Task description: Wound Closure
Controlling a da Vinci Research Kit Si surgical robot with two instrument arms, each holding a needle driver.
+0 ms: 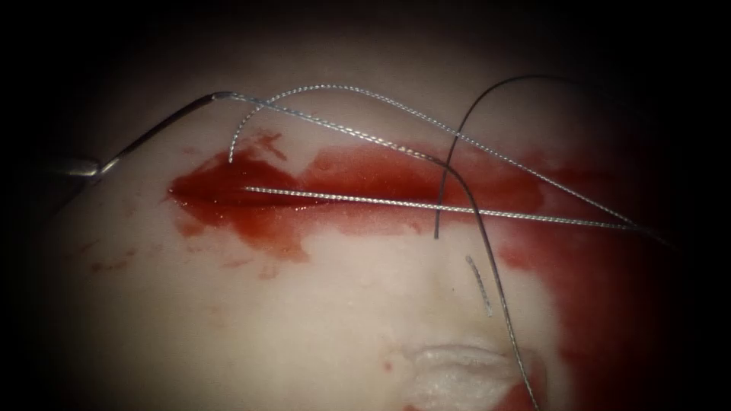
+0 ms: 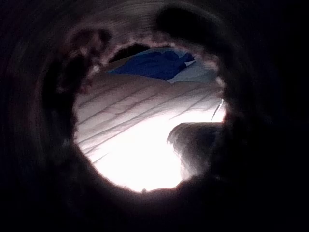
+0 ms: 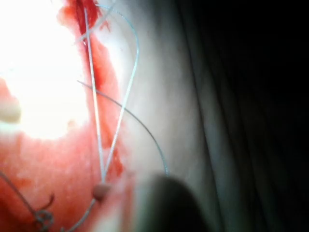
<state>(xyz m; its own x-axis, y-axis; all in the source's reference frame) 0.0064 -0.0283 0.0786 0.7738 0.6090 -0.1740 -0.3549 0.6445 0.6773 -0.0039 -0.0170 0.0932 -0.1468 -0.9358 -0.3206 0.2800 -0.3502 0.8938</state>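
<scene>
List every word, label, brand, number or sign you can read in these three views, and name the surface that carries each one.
None: no readable text stands on anything here.
The tissue, the red fluid along the cut, the thread and the curved needle carry no marks.
The left tool holds the needle near its end, left of the cut and out of the tissue; it bears no lettering.
The blue cloth is plain.

Blue cloth (image 2: 157, 64) on pale ridged drape (image 2: 130, 108), bright glare, dark surround
</scene>
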